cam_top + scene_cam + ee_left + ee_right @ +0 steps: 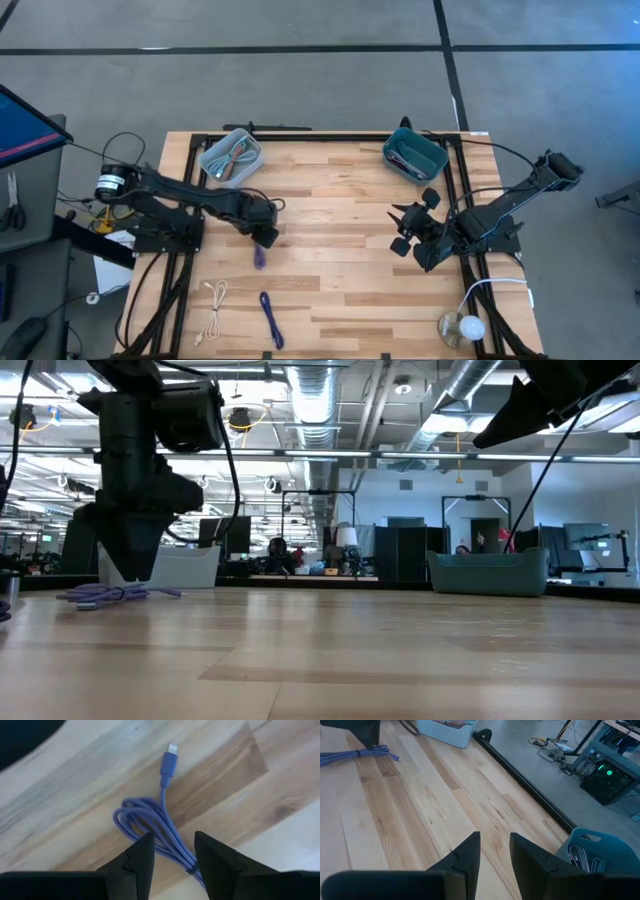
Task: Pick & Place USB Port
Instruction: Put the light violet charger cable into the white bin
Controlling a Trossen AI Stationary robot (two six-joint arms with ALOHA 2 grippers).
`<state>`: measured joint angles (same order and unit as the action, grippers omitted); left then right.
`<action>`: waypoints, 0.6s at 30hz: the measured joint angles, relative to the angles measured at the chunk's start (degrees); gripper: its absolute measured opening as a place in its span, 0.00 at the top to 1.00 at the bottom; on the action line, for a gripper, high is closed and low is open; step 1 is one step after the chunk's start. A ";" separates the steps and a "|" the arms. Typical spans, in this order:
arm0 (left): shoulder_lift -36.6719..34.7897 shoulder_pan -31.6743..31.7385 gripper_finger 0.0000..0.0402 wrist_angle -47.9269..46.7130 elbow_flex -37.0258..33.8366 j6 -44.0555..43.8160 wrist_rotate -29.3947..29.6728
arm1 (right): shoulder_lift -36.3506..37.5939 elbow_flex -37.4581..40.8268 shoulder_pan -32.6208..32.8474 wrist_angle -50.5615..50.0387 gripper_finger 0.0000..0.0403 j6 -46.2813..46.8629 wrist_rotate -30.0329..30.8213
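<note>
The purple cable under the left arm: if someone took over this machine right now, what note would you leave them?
Left gripper: fingers open, straddling the coiled purple cable on the table, not gripping it.
Right gripper: empty, fingers a little apart, waiting over the table's right side.
Another purple cable and a white cable lie near the front edge.
Grey bin and teal bin at the back already hold cables.
Left: grip this cable and place it; which bin is unclear.
</note>
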<state>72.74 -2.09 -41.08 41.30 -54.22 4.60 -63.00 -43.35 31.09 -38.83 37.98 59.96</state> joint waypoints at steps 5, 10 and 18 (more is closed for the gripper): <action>2.27 -0.02 0.65 0.30 0.00 -0.17 0.00 | 0.02 0.00 -0.02 0.00 0.76 0.00 -0.09; 5.28 -0.04 0.65 0.84 0.25 -0.21 0.30 | 0.01 0.00 0.00 0.00 0.76 0.00 -0.10; 8.54 -0.23 0.66 1.65 0.37 -0.06 2.08 | 0.02 0.00 0.00 0.00 0.76 0.00 -0.09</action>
<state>81.28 -2.32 -39.42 41.67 -54.28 6.68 -62.98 -43.35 31.09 -38.83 37.98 59.88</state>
